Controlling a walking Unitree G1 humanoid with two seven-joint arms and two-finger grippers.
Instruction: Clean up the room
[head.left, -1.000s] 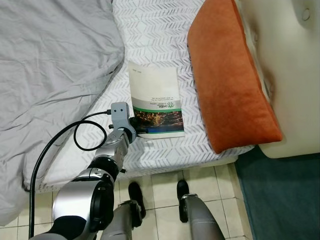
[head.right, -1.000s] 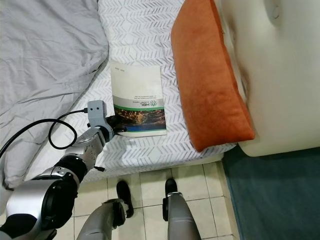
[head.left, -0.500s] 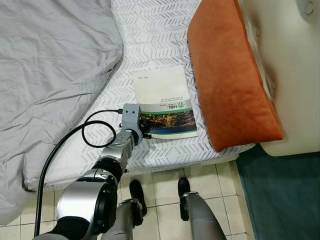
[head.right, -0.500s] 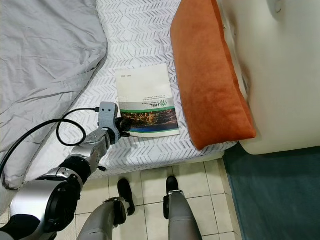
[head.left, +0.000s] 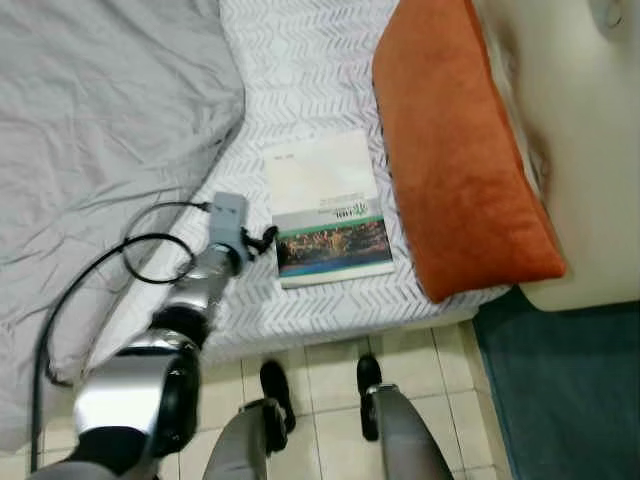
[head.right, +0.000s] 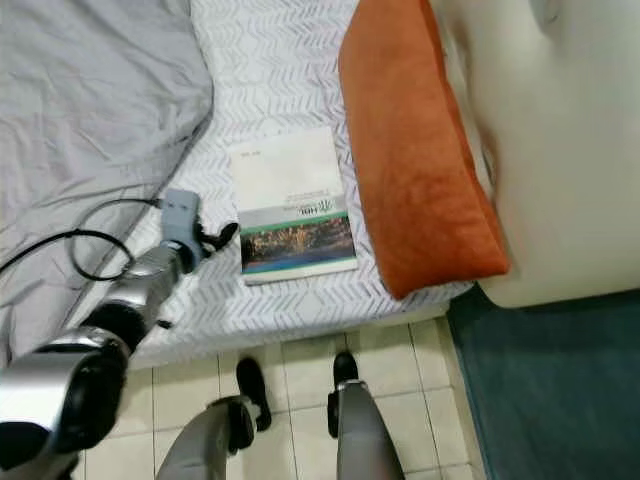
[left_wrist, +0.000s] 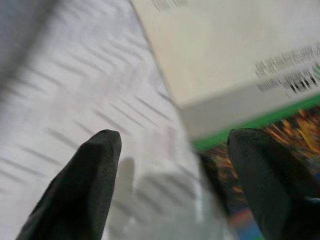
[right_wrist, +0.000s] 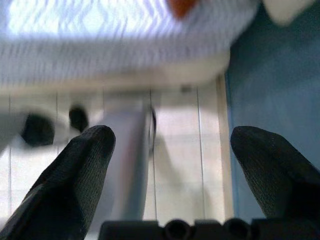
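One book: book (head.left: 327, 208) lies flat on the bed (head.left: 300, 60), beside the orange cushion (head.left: 455, 160).
Left wrist: my left gripper (left_wrist: 175, 165) spread wide, empty, at the book's edge.
Right wrist: right gripper (right_wrist: 170, 150) spread, idle over floor.
Progress: nothing lifted yet; book not yet grasped.

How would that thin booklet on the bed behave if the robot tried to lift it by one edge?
The booklet looks thin and soft-covered, so it would probably droop. It lies flat on the patterned bedsheet, so getting a finger underneath may be hard. The left gripper, open, sits at its lower left corner.
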